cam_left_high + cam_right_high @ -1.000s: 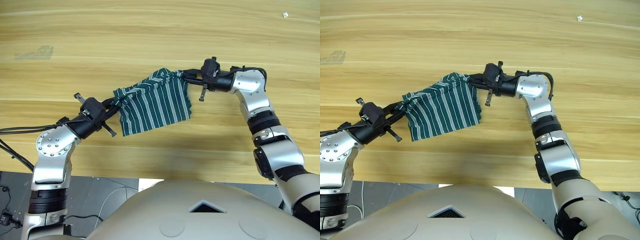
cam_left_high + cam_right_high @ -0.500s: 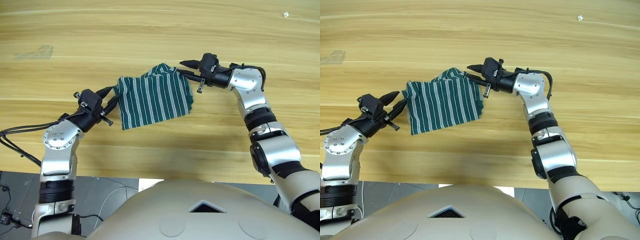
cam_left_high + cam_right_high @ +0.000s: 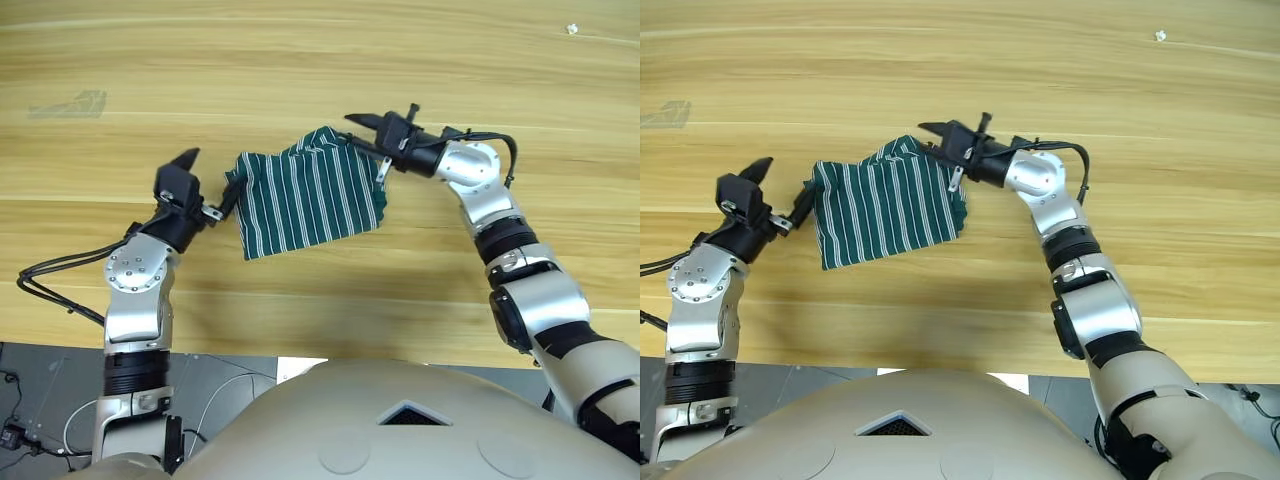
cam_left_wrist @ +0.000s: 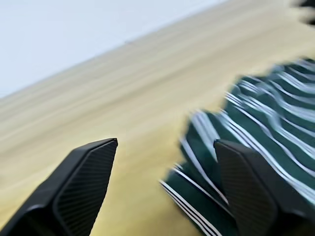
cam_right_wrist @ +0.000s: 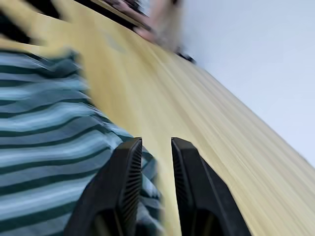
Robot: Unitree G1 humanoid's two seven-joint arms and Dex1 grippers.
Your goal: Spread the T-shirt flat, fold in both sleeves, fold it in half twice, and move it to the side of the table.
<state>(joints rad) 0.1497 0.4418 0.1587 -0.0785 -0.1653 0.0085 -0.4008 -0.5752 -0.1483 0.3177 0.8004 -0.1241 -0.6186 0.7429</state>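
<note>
Item: T-shirt (image 3: pixel 305 200), count one; dark green with thin white stripes; folded into a compact, slightly rumpled rectangle; lying on the wooden bench (image 3: pixel 300 60) roughly midway across it, between the two arms, its far edge bunched.

Item: left end effector (image 3: pixel 207 177), count one; fingers spread wide, gripping nothing; one finger (image 4: pixel 83 182) stands over bare wood, the other (image 4: pixel 246 191) sits at the shirt's left edge, over or against the striped cloth, contact not certain; left arm bent sharply at the elbow near the front edge of the bench, forearm angled up and inward toward the shirt.

Item: right end effector (image 3: pixel 352 127), count one; fingers (image 5: pixel 128 177) a narrow gap apart, nothing pinched between the tips; poised at the shirt's far right corner, striped cloth showing just beneath the fingers; right arm comes in from the right, elbow bent, forearm pointing left along the bench toward that corner.

Item: small white speck (image 3: pixel 571 29), count one; far right of the bench, well apart from the shirt.

Item: faint grey mark (image 3: pixel 70 104), count one; on the wood at the far left.
</note>
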